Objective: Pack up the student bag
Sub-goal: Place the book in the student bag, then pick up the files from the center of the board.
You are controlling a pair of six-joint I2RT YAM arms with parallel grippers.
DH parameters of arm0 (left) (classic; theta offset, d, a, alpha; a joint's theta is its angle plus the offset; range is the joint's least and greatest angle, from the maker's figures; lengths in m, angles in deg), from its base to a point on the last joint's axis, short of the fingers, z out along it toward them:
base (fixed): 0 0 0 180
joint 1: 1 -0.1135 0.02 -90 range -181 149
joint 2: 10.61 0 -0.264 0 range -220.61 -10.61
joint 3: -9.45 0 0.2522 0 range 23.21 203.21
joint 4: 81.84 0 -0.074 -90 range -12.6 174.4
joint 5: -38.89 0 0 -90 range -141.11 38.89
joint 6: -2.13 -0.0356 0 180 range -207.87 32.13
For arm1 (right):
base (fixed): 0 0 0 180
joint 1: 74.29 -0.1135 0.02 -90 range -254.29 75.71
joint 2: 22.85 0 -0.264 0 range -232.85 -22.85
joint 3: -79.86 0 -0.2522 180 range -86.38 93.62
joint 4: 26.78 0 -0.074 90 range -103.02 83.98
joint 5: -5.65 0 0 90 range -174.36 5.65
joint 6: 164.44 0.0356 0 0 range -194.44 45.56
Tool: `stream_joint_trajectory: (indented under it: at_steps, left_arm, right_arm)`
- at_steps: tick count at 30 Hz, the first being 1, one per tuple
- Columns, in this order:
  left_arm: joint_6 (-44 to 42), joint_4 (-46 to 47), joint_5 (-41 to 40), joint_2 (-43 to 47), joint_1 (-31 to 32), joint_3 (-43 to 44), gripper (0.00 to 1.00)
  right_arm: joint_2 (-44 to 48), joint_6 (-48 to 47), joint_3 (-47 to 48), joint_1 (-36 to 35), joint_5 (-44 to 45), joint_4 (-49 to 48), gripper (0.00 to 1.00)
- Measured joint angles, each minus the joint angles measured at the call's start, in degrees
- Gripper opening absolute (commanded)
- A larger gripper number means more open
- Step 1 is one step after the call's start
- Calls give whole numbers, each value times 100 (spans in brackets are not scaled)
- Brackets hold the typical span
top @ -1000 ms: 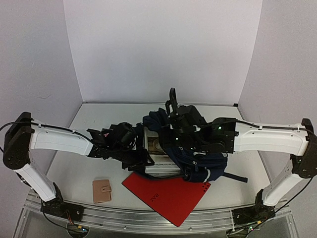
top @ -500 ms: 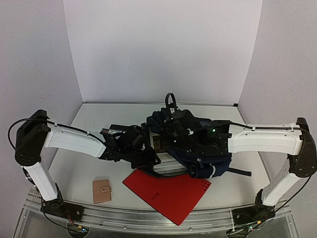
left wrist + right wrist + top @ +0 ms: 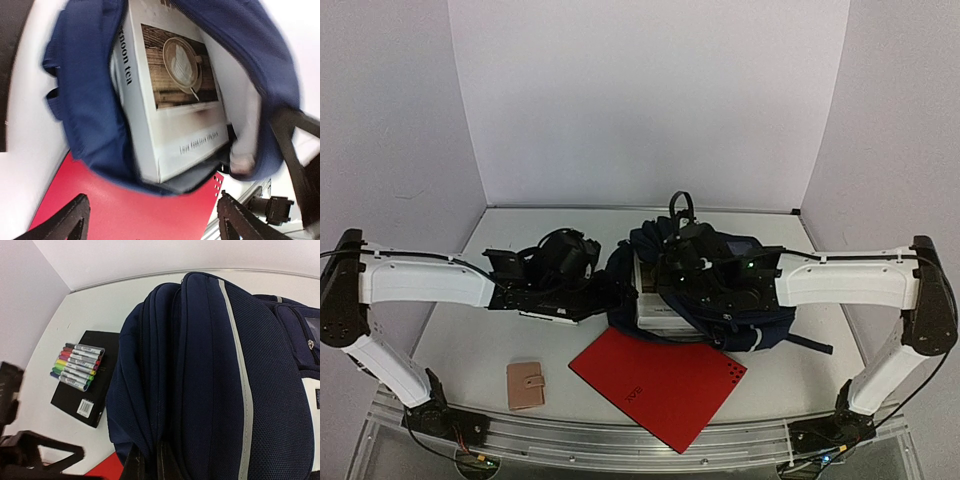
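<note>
The dark navy student bag lies at the table's middle with its mouth toward the left. A white book with a coffee-cup cover sits inside the open mouth, its near end sticking out. My left gripper is open and empty, just outside the mouth, over the red notebook. My right gripper is shut on a fold of the bag's fabric near the mouth's upper edge. A light-grey stripe runs along the bag.
The red notebook lies in front of the bag, partly under it. A tan wallet lies at the front left. A black pack of coloured markers lies left of the bag, under my left arm. White walls enclose the table.
My left gripper has pulled back to the left, out of the bag's mouth, leaving the book inside. My right gripper has shifted the bag slightly back and right, still holding its fabric.
</note>
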Motion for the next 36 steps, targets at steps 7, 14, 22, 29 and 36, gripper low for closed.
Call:
stream_joint_trajectory:
  at_steps: [7,14,22,29,36]
  left_arm:
    - [40,-441,-86,1120,-126,-566,97]
    - [320,-719,-7,1495,-240,-1252,98]
    - [349,-857,425,1454,-350,-1478,100]
    - [-148,-803,946,903,-913,-1438,100]
    - [-802,-798,1271,32,-1007,-876,100]
  right_arm:
    - [-151,-438,116,833,22,-3,0]
    - [-768,-975,565,1346,40,2,25]
    - [-261,-1028,448,1416,-725,116,90]
    - [1684,-176,-914,1369,-1573,397,94]
    - [2770,1160,-2292,979,-2200,946,88]
